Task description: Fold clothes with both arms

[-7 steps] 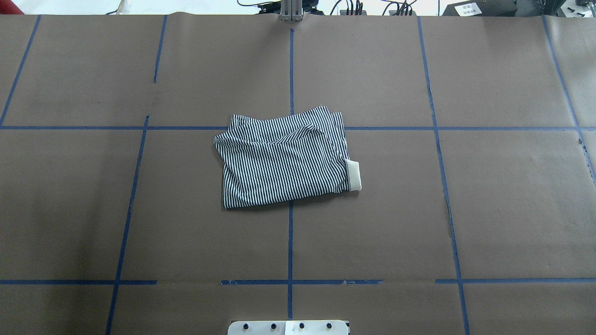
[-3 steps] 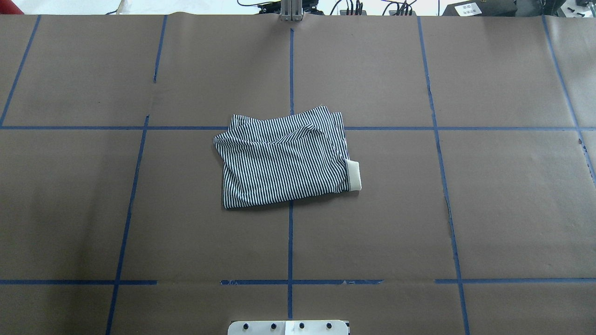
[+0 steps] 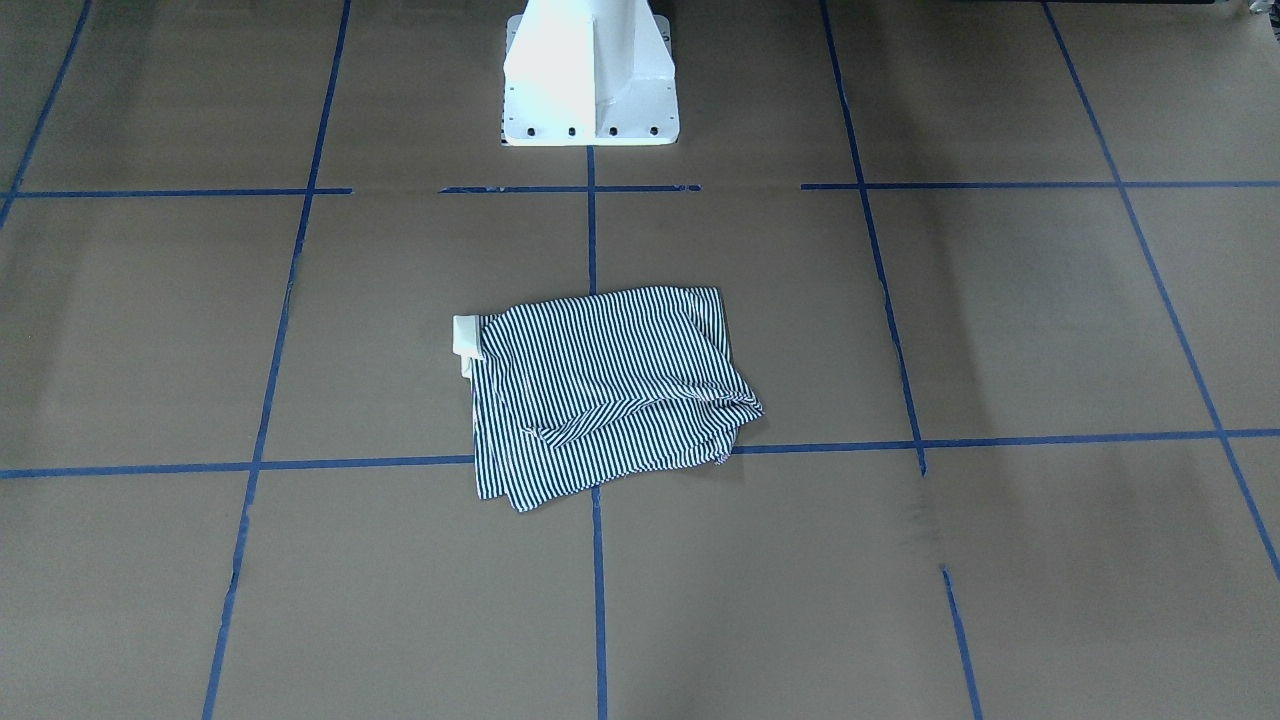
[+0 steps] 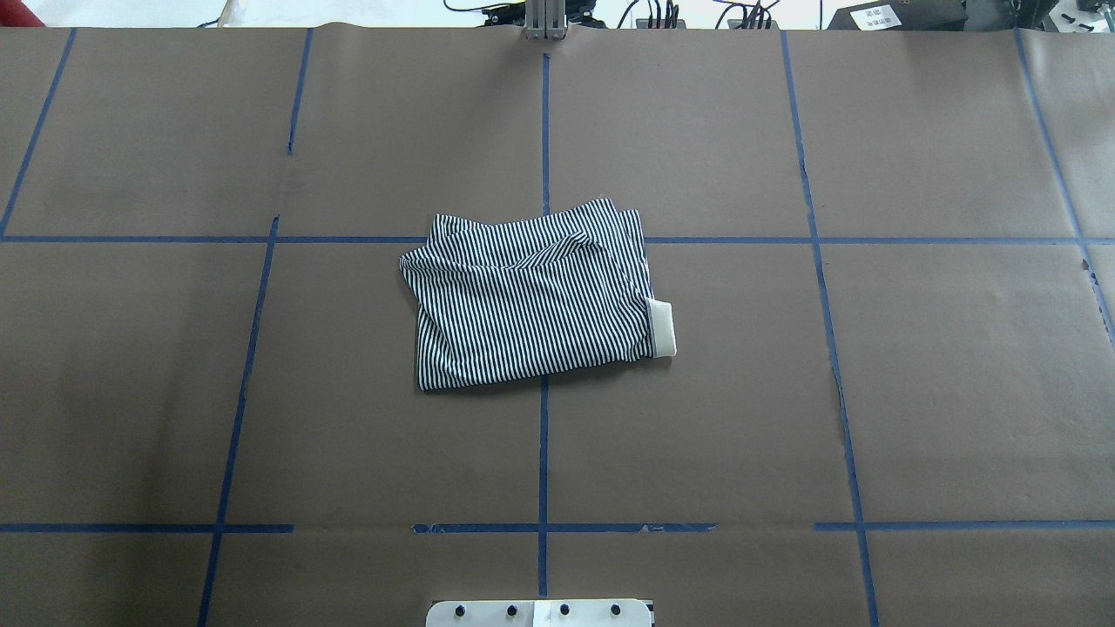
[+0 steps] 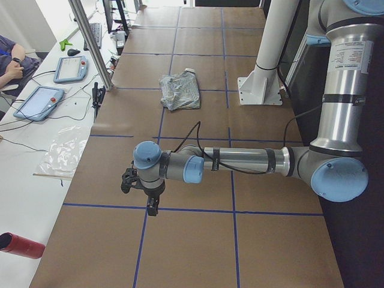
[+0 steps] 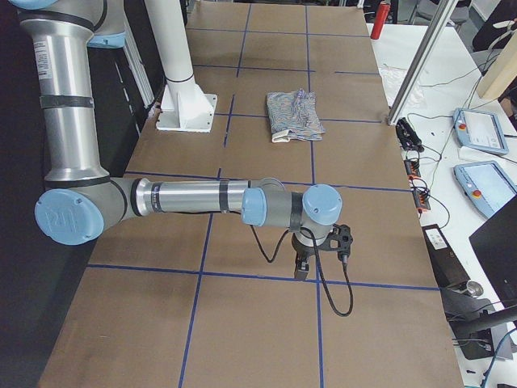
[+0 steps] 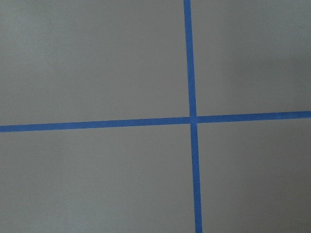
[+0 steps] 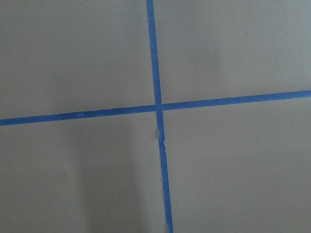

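**Overhead view, near to far.** The pedestal (image 4: pixel 540 612) sits at 6 o'clock. Straight ahead at 12 o'clock, at the centre of the table (image 4: pixel 958 392), the shirt (image 4: pixel 531 296) lies folded into a compact rectangle. A cream band (image 4: pixel 662 327) pokes out at its 4 o'clock corner and its far edge is rumpled. Folding therefore looks essentially done, with tidying at most left. The left gripper (image 5: pixel 147 193) and right gripper (image 6: pixel 305 260) hang over the table ends, well apart from the shirt. Whether their fingers are spread cannot be told. There is open room on every side of the shirt.
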{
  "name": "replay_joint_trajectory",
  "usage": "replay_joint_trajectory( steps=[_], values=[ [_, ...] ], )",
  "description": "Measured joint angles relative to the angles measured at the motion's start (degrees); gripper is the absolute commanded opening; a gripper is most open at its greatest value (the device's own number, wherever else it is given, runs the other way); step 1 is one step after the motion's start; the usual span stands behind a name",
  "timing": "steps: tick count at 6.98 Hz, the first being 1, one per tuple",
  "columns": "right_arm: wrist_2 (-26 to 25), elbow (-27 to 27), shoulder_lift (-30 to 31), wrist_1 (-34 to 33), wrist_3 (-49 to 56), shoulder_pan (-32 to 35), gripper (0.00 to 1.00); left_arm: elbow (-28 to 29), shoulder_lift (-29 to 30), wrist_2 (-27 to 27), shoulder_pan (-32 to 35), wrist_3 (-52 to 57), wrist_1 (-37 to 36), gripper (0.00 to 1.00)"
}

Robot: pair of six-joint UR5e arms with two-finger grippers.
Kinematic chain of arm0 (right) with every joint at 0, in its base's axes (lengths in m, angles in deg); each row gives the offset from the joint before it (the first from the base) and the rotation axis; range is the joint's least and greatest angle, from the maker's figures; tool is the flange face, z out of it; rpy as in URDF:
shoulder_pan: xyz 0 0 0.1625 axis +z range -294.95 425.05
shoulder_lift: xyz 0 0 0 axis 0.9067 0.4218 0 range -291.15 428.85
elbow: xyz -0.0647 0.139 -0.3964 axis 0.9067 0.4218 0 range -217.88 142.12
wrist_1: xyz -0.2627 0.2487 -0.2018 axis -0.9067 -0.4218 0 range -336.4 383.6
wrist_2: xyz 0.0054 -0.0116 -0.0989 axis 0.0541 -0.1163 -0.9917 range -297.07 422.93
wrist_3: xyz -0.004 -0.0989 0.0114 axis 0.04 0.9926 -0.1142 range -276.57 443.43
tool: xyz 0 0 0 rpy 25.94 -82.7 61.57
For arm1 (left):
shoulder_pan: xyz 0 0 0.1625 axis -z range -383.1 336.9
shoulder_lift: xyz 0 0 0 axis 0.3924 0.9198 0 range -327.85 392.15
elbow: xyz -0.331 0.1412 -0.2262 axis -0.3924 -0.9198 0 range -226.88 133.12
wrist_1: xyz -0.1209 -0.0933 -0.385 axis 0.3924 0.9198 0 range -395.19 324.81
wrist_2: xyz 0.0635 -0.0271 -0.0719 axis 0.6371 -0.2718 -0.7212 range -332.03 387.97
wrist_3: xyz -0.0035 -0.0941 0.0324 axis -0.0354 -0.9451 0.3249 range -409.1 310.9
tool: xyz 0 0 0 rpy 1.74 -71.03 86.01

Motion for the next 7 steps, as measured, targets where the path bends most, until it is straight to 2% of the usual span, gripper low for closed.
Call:
replay_joint_trajectory(
  steps=[7],
  values=[
    [0.3, -0.9, -0.1, 0.0, 0.0, 0.0, 1.00, 0.0, 0.1, -0.1, 0.0, -0.1, 0.1, 1.00]
  ],
)
